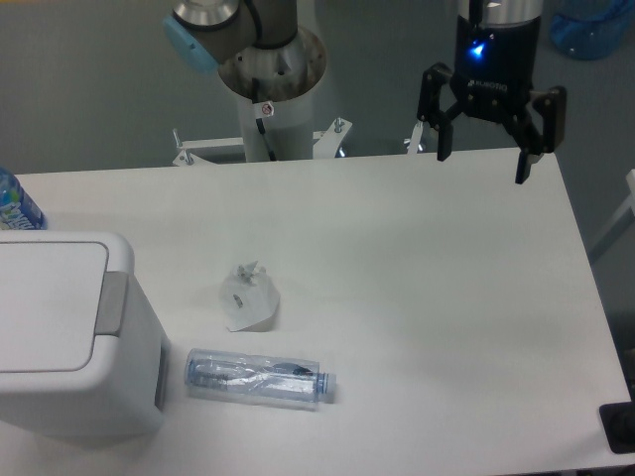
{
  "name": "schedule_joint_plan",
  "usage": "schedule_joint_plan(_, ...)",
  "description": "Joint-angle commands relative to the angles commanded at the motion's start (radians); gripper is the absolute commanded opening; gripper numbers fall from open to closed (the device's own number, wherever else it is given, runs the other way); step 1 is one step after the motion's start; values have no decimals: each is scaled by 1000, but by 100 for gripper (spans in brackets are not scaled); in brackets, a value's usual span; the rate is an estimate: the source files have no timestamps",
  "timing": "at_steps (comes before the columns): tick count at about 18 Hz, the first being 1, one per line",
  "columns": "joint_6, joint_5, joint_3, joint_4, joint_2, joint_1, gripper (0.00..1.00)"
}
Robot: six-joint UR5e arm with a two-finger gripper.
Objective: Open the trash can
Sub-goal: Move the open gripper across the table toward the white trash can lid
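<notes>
The trash can [69, 332] is a large white boxy bin at the table's front left, its flat lid down and a grey push tab [112, 304] on the lid's right edge. My gripper [483, 166] hangs over the table's far right edge, well away from the bin. Its black fingers are spread wide apart and hold nothing.
A crumpled white paper [248, 297] lies mid-table, right of the bin. A clear crushed bottle [260, 378] lies on its side near the front edge. A blue-labelled bottle [15, 206] peeks in at the left edge. The robot base [270, 84] stands behind the table.
</notes>
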Motion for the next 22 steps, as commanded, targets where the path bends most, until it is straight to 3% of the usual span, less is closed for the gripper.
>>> schedule_joint_plan(6, -5, -2, -12, 0, 2, -5, 100)
schedule_joint_plan(9, -128, -5, -15, 6, 0, -35, 100)
schedule_joint_plan(11, -239, -3, -35, 49, 0, -69, 100)
schedule_joint_plan(13, -314, -3, -87, 158, 12, -106, 100)
schedule_joint_plan(15, -379, -3, -121, 219, 20, -144, 100)
schedule_joint_plan(19, -575, -5, -150, 287, 18, -231, 100)
schedule_joint_plan(22, -670, -5, -150, 290, 11, -276, 100)
